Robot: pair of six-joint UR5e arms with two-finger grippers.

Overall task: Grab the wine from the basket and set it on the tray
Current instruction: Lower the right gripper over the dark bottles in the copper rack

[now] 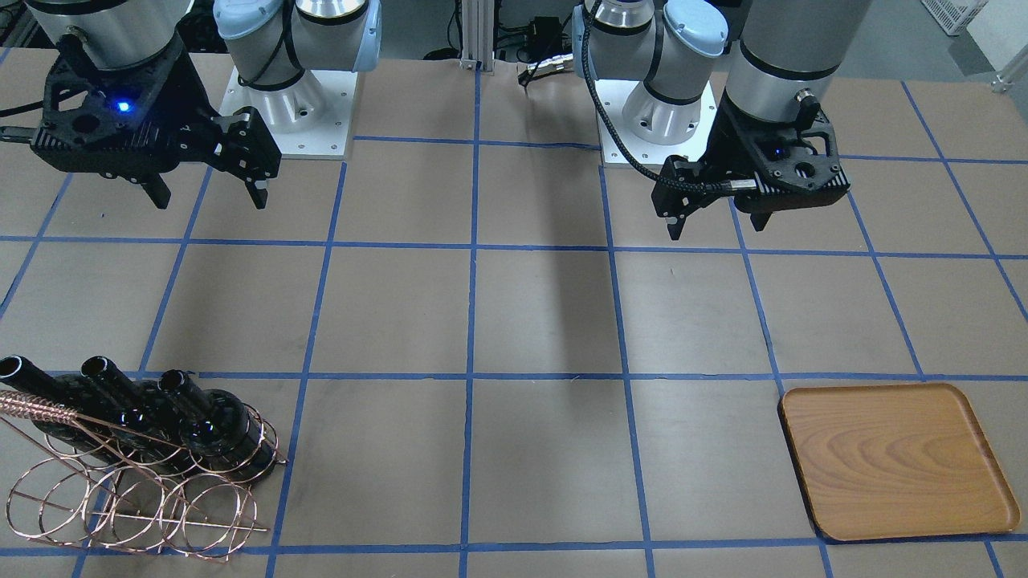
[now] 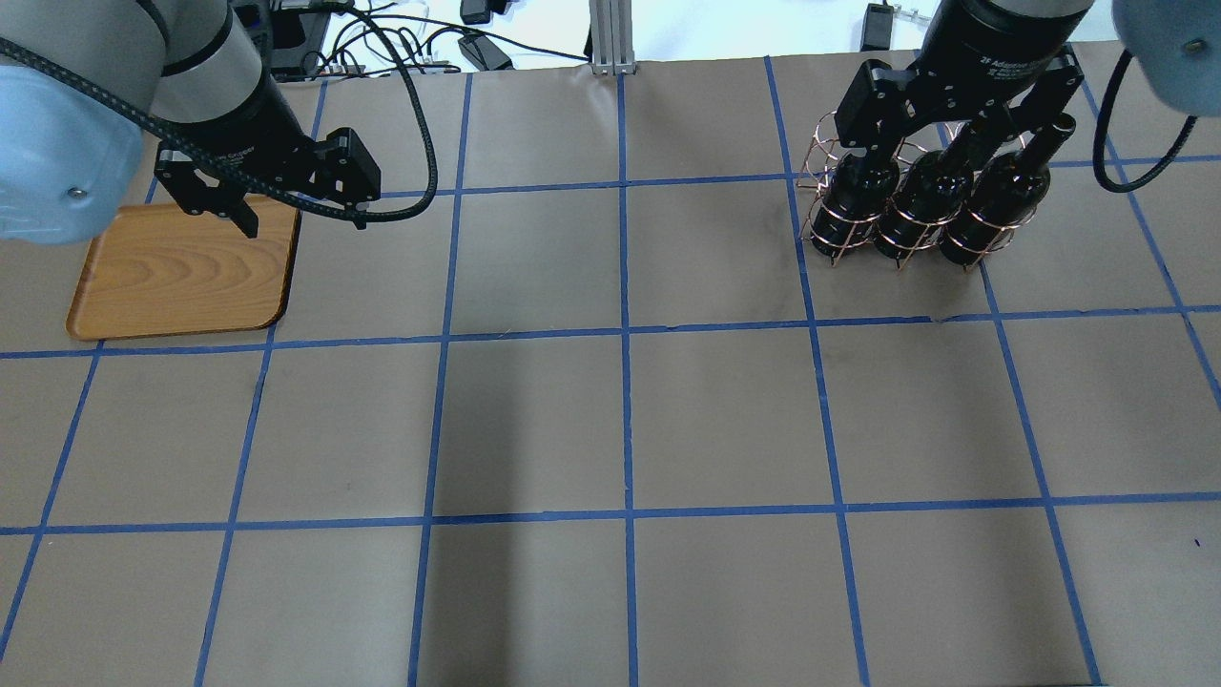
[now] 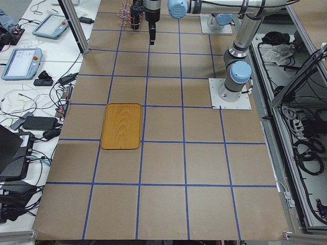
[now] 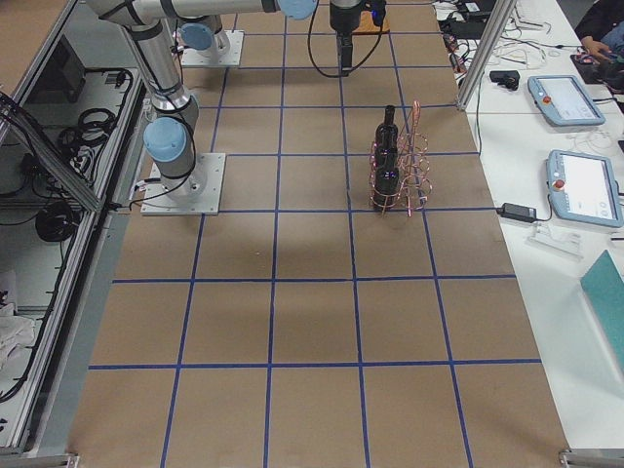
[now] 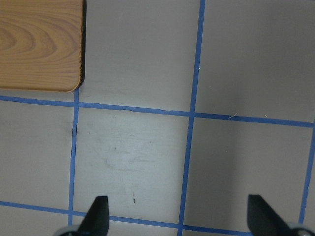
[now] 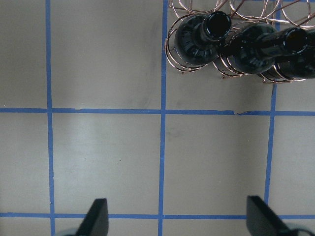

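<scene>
Wooden tray on gridded table

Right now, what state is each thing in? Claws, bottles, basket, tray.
left claw: open, holding nothing.
right claw: open, holding nothing.
basket: standing, one row of loops filled, the other row empty.
bottles: three, upright in the basket, none gripped.
tray: lying flat, nothing on it.
</scene>
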